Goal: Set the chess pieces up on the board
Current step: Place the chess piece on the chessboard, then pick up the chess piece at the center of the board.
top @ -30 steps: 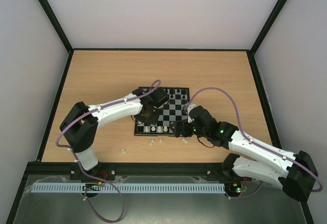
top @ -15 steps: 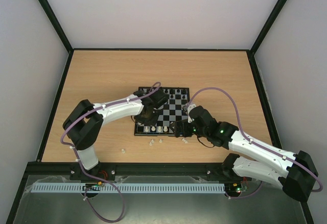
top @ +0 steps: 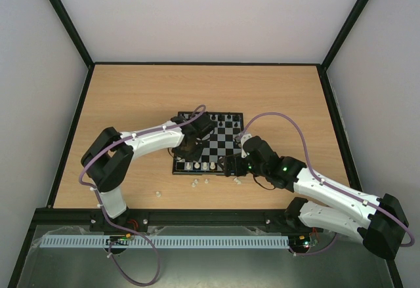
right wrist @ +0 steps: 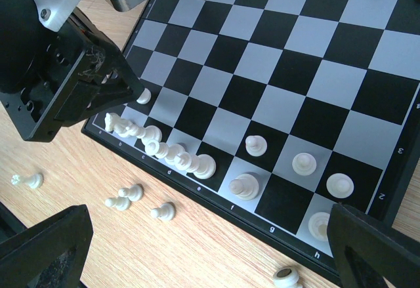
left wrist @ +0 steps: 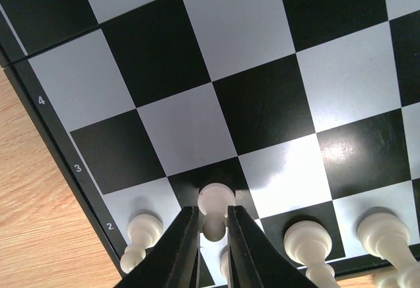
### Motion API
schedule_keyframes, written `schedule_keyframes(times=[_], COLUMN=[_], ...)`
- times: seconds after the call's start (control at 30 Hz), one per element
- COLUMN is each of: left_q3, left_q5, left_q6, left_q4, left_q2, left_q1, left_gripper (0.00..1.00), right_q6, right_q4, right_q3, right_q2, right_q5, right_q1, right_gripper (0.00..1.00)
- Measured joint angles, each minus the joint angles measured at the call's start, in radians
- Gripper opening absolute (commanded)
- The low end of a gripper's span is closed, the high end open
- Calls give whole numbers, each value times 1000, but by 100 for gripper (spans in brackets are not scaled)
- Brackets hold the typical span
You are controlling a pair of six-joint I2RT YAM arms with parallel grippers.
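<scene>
Clamping left claw [left wrist: 211,214] on cream, round-headed pawn [left wrist: 215,199] held upright at near-left of black-and-pale-grey checked board [left wrist: 262,104]; right claw [right wrist: 210,252] spread apart at board's near edge.

Overhead view far, wrist views close (sharing the board [right wrist: 282,71])

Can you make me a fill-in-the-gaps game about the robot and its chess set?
The left pincer pinches a small ___ pawn on the board.
The right pincer has its jaws wide ___ and holds nothing.
Several loose chess pieces lie on the wooden ___, beside the board.
Missing words: white; open; table.
</scene>
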Motion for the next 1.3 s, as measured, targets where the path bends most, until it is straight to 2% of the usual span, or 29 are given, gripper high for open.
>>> schedule_keyframes(times=[0.3,0.37,0.5,0.7,0.8,1.03,1.3], left_q3=[5,21,43,12,-45,-217,-256], left_q5=[-7,-19,-39,-38,-32,8,16], left_q6=[-2,-6,-23,-61,-90,-174,-267], left_q4=[-13,-30,-66,-106,-108,-55,33], left_q2=[0,-11,-116,-359,-424,-446,-398], left_q1=[0,0,0,-20,-54,-161,-261], left_gripper=[30,37,43,45,45,45,46], right_q6=[0,0,0,0,0,5,7], right_q4=[0,0,0,0,0,0,-1], right_q3=[0,0,0,0,0,0,0], right_q2=[0,0,0,0,0,-27,-35], right_q5=[0,0,1,6,21,65,76], right_q1=[0,0,0,0,0,0,0], right_gripper=[99,99,98,99,99,99,99])
